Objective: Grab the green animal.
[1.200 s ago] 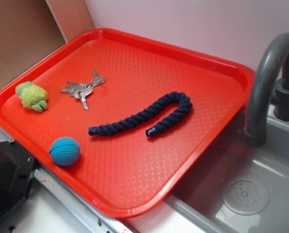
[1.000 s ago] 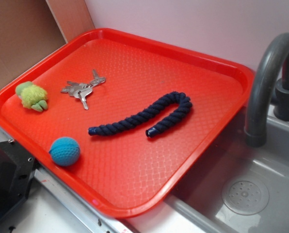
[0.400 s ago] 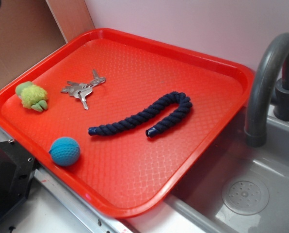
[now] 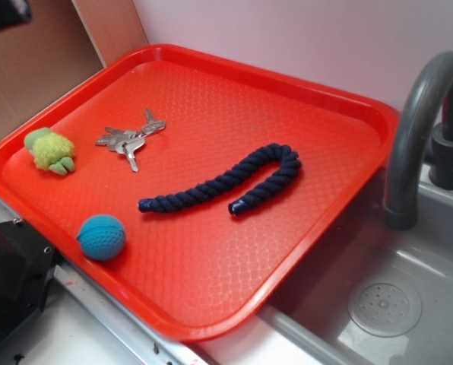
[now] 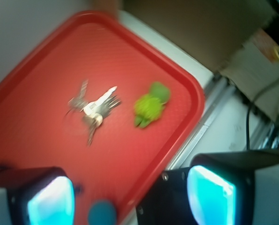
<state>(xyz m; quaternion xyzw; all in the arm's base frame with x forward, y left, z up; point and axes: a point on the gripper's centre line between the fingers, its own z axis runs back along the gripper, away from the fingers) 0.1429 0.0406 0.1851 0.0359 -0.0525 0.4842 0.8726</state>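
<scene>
green animal [image 4: 49,150] sitting on the red tray [image 4: 211,84], near the tray's left corner, close to the rim. upright-ish, darker head toward the rim, feet toward the tray middle. nothing touching it.

bunch of keys [image 4: 129,140] just beside it, further into the tray, apart from it. blue ball [image 4: 102,236] at the tray's near edge, well apart from the animal. dark blue rope [image 4: 226,181] curled in a hook around tray centre. sink [image 4: 409,304] with grey faucet [image 4: 416,129] off the tray's right side.

claw [image 5: 130,197] spread wide, empty, up in the air over the tray's edge, both fingers [image 5: 209,194] visible at the bottom of the blurred wrist view. animal [image 5: 150,104] ahead of it between the fingers, keys [image 5: 93,108] to its left. only a dark bit of arm [image 4: 4,13] in the top left corner of the exterior view.
</scene>
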